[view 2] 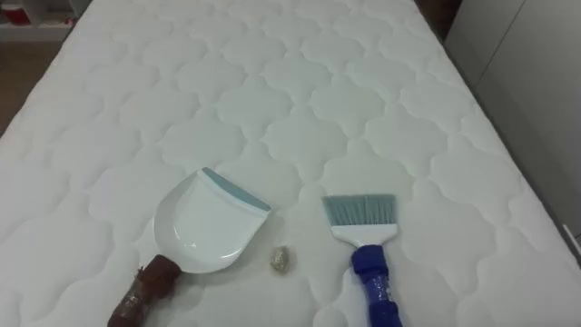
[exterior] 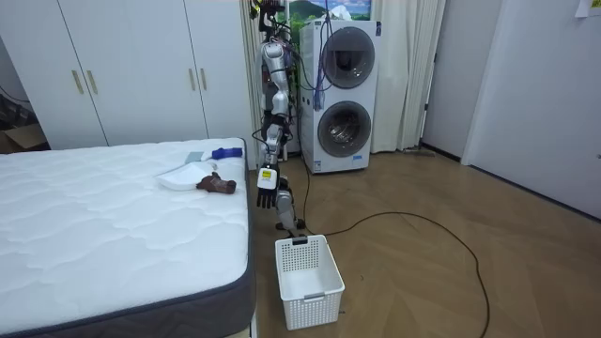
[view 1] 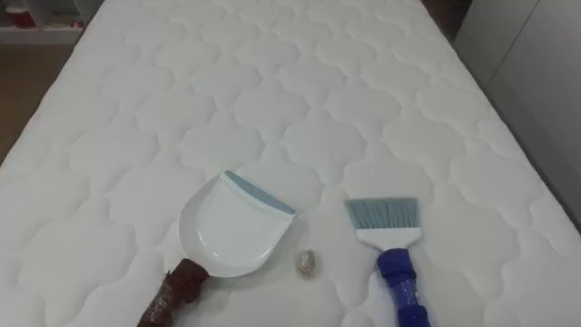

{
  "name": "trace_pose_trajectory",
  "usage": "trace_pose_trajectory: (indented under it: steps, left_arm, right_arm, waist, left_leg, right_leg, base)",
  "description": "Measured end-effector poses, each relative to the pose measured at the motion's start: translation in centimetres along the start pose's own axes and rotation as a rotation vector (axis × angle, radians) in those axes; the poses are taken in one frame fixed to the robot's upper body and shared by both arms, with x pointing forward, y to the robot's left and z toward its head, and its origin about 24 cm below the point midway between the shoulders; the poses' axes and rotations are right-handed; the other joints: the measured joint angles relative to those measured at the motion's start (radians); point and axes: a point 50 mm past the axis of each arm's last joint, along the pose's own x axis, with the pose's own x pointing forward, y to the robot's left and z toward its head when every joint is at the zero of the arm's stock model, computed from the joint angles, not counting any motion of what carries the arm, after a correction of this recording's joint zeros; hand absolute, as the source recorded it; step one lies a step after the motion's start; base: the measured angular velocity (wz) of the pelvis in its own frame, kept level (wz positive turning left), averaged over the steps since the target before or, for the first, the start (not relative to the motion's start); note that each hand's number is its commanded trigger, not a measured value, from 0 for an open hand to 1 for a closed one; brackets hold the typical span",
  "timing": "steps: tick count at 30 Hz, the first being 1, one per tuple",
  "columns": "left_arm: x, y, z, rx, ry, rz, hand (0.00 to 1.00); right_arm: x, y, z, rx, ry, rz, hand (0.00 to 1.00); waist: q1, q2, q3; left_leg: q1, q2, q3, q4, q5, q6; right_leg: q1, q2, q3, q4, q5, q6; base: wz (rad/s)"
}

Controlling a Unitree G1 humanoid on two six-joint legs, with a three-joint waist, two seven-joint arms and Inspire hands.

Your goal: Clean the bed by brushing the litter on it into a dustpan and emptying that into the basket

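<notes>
A white quilted bed carried the cleaning things close to its near edge, directly below the robot's head camera. A white dustpan with a brown handle lay on the left, its blue-edged lip pointing up the bed and its pan bare. A brush with a blue handle lay to the right, bristles also pointing up the bed. A small greyish lump of debris sat on the mattress between them, just beside the dustpan's rim and touching neither.

In the room view the robot stood upright at the end of the bed, in front of a stacked washer and dryer. What appeared to be its left robot hand hung at its side beyond the mattress edge, well apart from the dustpan, fingers loose and grasping nothing. A white basket stood on the floor by its feet, its inside bare.
</notes>
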Motion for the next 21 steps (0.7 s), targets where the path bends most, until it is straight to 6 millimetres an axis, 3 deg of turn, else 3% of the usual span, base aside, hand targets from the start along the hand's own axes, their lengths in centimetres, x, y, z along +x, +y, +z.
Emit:
trace_pose_trajectory:
  steps: [13, 16, 21]
  left_arm:
    - [0.0, 0.6, 0.5, -0.024, -0.042, 0.079, 0.00]
    - [-0.1, 1.4, 0.9, -0.054, -0.073, 0.161, 0.00]
    - [-0.6, 2.8, 1.9, -0.108, -0.130, 0.278, 0.00]
  right_arm:
    - [0.0, -0.3, 0.7, 0.022, -0.054, -0.052, 0.00]
    - [0.0, -0.6, 0.9, 0.047, -0.073, -0.079, 0.00]
    - [-0.1, -0.8, 1.4, 0.082, -0.108, -0.108, 0.00]
  waist:
    - [-0.004, -0.005, 0.0014]
    - [-0.010, -0.003, 0.0013]
    - [-0.015, 0.009, 0.0079]
  left_leg:
    - [0.000, 0.001, 0.002, 0.000, 0.000, 0.000]
    - [0.000, 0.000, 0.002, 0.001, 0.000, 0.000]
    - [-0.021, 0.000, -0.003, 0.011, 0.000, 0.000]
  right_leg:
    - [0.000, 0.002, 0.025, -0.002, 0.000, 0.000]
    - [0.003, 0.003, 0.025, -0.019, 0.003, -0.004]
    - [-0.014, 0.003, 0.022, -0.017, 0.004, -0.005]
  base:
    - [0.00]
    - [0.00]
    - [0.05]
